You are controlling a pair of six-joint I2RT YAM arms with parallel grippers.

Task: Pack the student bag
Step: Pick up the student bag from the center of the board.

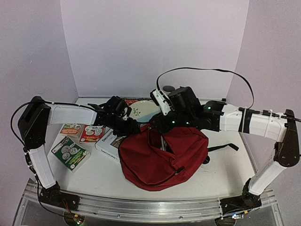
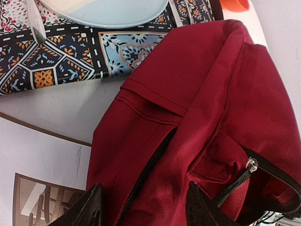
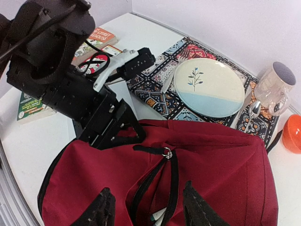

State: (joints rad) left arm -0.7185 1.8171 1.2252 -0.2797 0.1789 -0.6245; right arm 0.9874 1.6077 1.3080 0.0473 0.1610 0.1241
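Note:
The student bag (image 1: 160,160) is a dark-red backpack lying in the middle of the table, its black zipper (image 3: 155,188) parted at the top. My right gripper (image 3: 148,212) hangs open just above that slit. A white and green item (image 3: 160,217) shows inside the slit. My left gripper (image 3: 117,129) rests at the bag's (image 3: 221,165) far-left edge. In the left wrist view its fingers (image 2: 89,209) stand apart over the red fabric (image 2: 211,94), which is not visibly pinched. From above, both grippers (image 1: 128,127) (image 1: 157,127) meet at the bag's back rim.
Behind the bag lies a patterned placemat (image 3: 155,77) with a plate (image 3: 209,87), a spoon (image 3: 252,113) and a cup (image 3: 277,87); an orange bowl (image 3: 292,134) sits at the right. Three small books (image 1: 70,153) (image 1: 92,133) (image 1: 71,128) and a white book (image 1: 107,143) lie left of the bag.

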